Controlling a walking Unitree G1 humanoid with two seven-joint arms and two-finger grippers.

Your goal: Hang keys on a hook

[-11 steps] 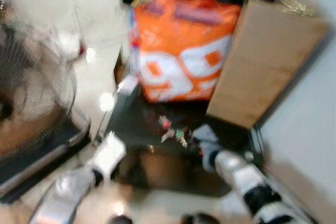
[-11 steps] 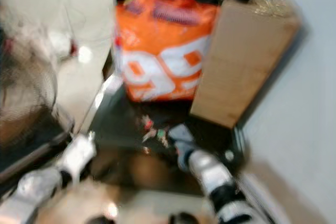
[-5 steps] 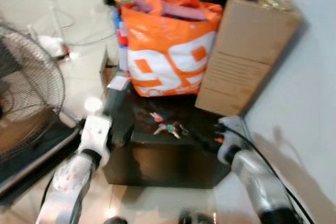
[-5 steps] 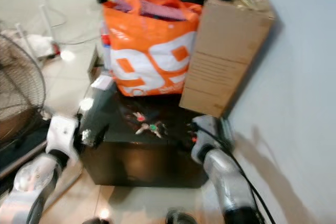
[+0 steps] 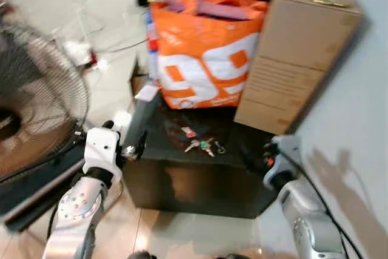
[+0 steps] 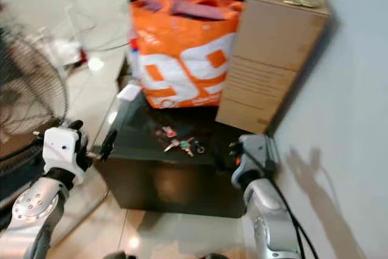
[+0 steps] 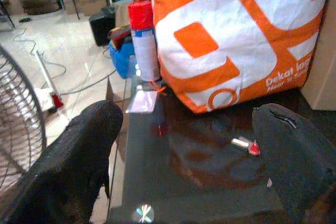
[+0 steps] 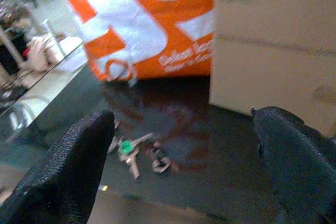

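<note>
Centrally, one key bunch (image 5: 203,145) on black table (image 5: 182,180); both grippers' fingers spread, empty.

You have an orange bag (image 5: 206,53) on the table's (image 5: 182,174) far side, a cardboard box (image 5: 297,59) right, a fan (image 5: 36,113) left.

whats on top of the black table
A bunch of keys lies on the black table, in front of an orange bag and cardboard box. Anything behind those is hidden.
</note>
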